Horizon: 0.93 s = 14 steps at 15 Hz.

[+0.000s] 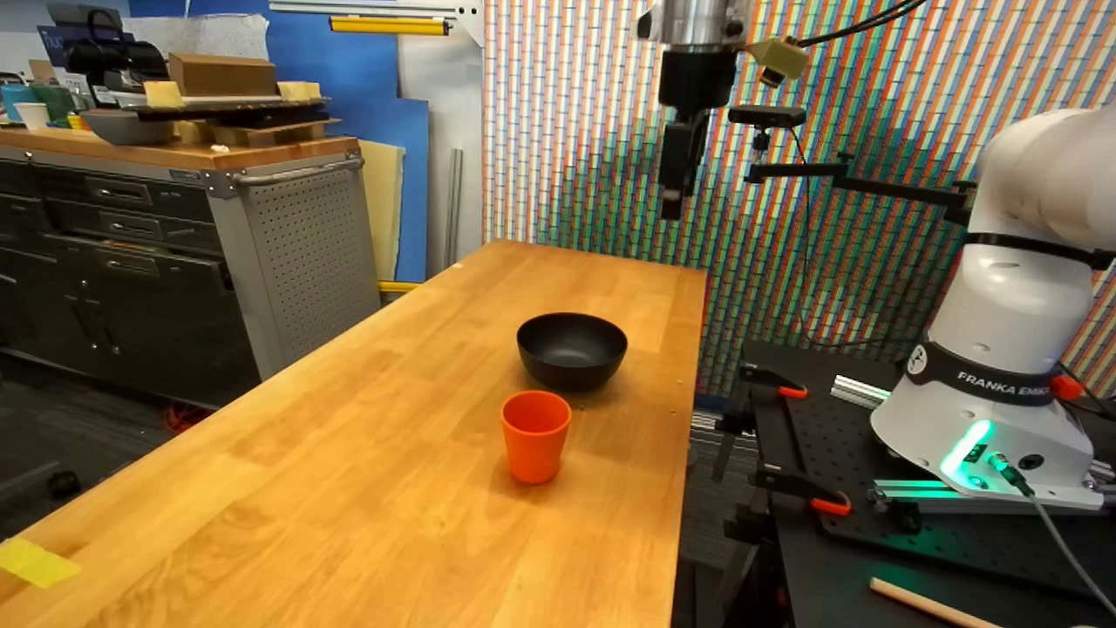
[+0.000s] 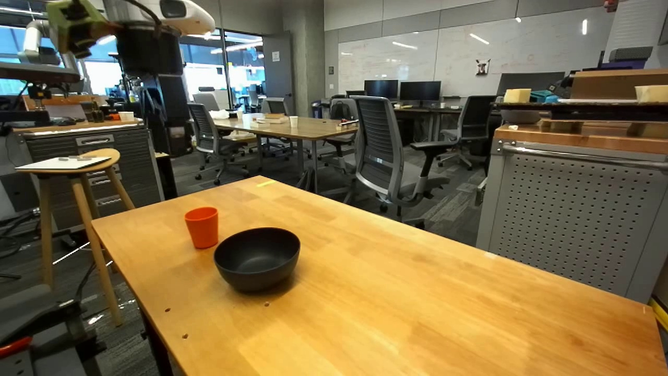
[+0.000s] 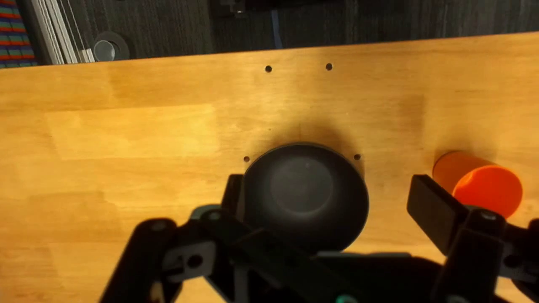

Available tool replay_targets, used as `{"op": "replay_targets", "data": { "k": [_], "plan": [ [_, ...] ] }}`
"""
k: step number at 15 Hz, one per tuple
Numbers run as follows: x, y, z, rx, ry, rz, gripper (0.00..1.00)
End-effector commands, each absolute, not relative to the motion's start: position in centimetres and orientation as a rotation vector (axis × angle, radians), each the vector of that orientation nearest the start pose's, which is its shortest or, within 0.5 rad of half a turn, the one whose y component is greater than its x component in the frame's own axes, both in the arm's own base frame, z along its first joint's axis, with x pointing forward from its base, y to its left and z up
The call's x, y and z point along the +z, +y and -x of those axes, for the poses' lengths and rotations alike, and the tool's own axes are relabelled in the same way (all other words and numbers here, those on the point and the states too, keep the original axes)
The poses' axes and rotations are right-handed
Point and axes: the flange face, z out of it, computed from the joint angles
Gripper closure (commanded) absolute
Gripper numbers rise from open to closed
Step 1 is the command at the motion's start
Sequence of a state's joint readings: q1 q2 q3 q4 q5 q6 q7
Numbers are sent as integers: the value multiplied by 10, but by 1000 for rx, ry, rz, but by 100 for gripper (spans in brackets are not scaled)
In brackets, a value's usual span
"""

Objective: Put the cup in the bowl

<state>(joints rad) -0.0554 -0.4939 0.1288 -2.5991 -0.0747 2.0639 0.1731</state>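
Observation:
The orange-red cup [image 1: 534, 440] stands upright on the wooden table, beside the bowl and apart from it; it also shows in an exterior view [image 2: 202, 228]. The black bowl [image 1: 572, 353] sits upright on the table and looks empty; it also shows in an exterior view [image 2: 257, 259]. My gripper [image 1: 672, 205] is high above the table, clear of both things. In the wrist view its fingers [image 3: 328, 189] are wide apart with nothing between them. Below them lie the bowl [image 3: 301, 185], partly hidden by the gripper, and the cup [image 3: 488, 189] behind the right finger.
The wooden table [image 1: 366, 471] has a yellow tape piece [image 1: 39, 563] at one end. The arm's base [image 1: 985, 419] stands on a black bench beside the table. A grey cabinet [image 1: 288, 227] and office chairs [image 2: 389, 151] stand beyond the table.

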Motion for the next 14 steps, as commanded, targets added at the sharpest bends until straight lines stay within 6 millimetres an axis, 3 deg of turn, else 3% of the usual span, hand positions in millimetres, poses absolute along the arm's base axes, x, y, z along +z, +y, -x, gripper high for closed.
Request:
{"op": "replay_targets", "data": {
  "k": [1,7,11,14],
  "plan": [
    [374,63,-429,238,-4,3256,0],
    [303,117,-502,427,-190,3243,0],
    [256,135,-547,480,-217,3304,0],
    [229,147,-569,540,-229,3300,0]
  ]
}}
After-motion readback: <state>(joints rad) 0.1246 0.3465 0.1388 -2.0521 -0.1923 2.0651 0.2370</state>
